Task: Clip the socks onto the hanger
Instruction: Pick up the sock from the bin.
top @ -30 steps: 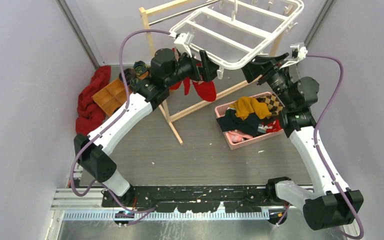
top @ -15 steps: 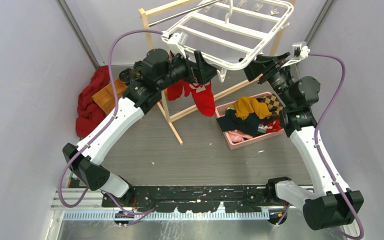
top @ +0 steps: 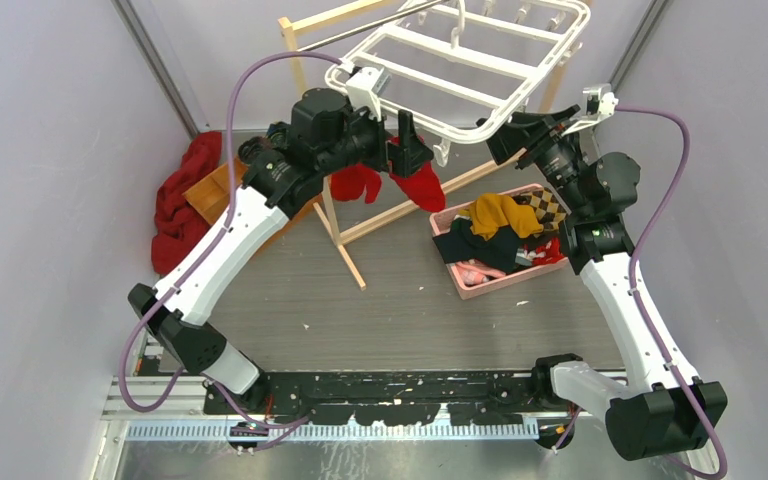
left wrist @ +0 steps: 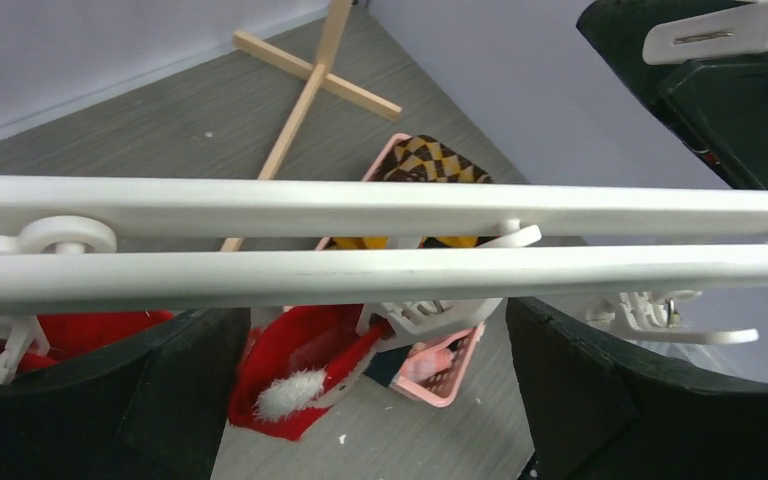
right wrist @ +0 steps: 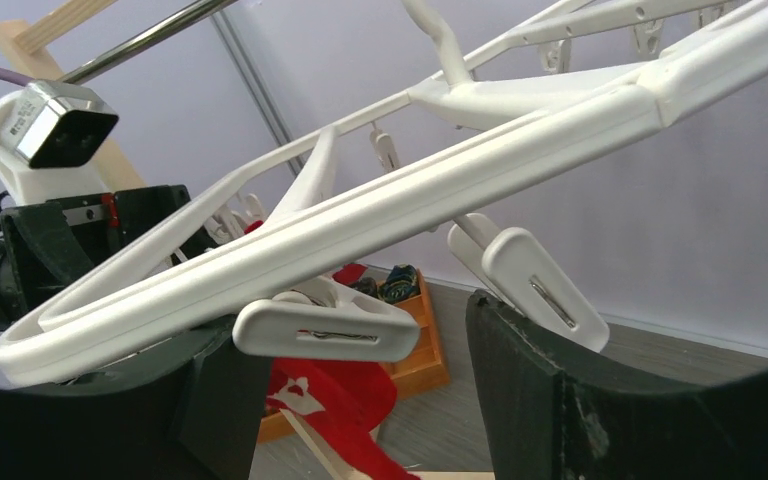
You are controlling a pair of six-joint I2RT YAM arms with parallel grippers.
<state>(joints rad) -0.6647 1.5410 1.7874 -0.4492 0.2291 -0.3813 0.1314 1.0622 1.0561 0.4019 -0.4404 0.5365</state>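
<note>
The white hanger (top: 460, 70) hangs tilted at the back centre. Two red socks (top: 422, 186) hang below its near-left rim. My left gripper (top: 407, 150) is open just under that rim. In the left wrist view the hanger bars (left wrist: 380, 265) cross in front of my left gripper (left wrist: 375, 335), and a red sock with a white tuft (left wrist: 290, 370) hangs from a white clip (left wrist: 430, 315) between the fingers. My right gripper (top: 508, 133) is open at the near-right rim. In the right wrist view a dangling clip (right wrist: 320, 330) lies between its wide-apart fingers (right wrist: 560, 400), the rim (right wrist: 410, 200) above.
A light wooden rack (top: 348, 250) with a metal rod stands at the back. A pink basket (top: 465, 285) with mustard, checkered and dark garments sits at right. A dark red cloth (top: 180, 205) and a wooden box (top: 222, 190) lie at left. Grey walls close both sides.
The hanger swung left, then back up and right. My left arm shifted with it and the socks swung under the rim. My right arm stayed almost still.
</note>
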